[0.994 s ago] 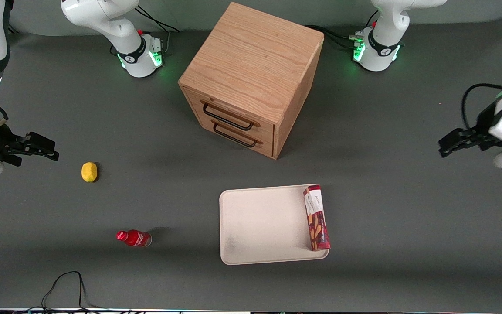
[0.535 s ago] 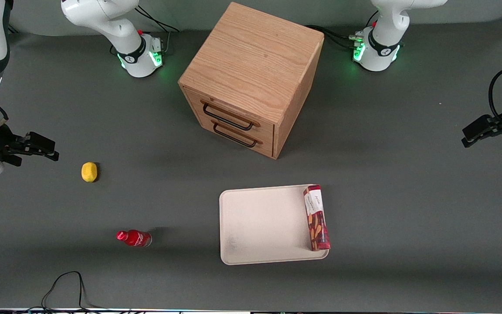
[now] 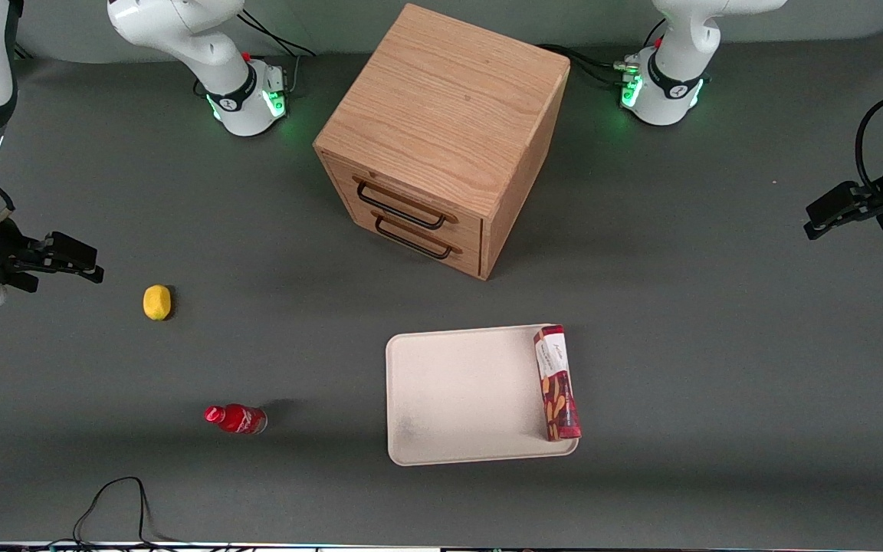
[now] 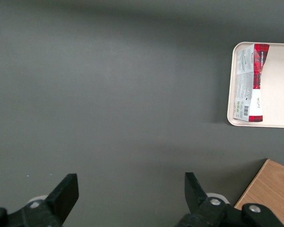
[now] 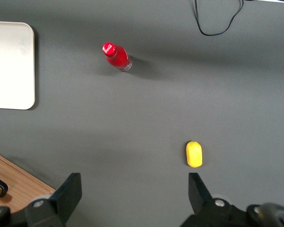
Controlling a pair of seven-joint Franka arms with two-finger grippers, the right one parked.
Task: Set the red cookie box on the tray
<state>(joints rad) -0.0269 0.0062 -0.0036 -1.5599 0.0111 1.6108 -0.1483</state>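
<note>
Since the earlier frames the left arm's end effector (image 3: 832, 213) has drawn back toward the working arm's end of the tabletop (image 3: 717, 383) and risen slightly; over the last half second it has barely shifted. Nothing else has moved.

Left to right in the front view:
- lemon (image 3: 156, 302), alone on the tabletop toward the parked arm's end.
- small red bottle (image 3: 236, 418), lying nearer the front camera than the lemon.
- wooden drawer cabinet (image 3: 441, 138), both drawers shut.
- tray (image 3: 457, 399), nearer the camera than the cabinet.
- red cookie box (image 3: 558, 383), lying flat on the tray along its edge toward the working arm, just inside the rim.
- end effector, well apart from the tray, above bare tabletop.

Wrist view: fingers (image 4: 64, 191) spread wide, nothing between them; the box (image 4: 250, 82) sits on the tray (image 4: 279, 85).

Judgement: placement looks done and the arm is in retreat. The box sits close to the rim, though it appears fully supported.
</note>
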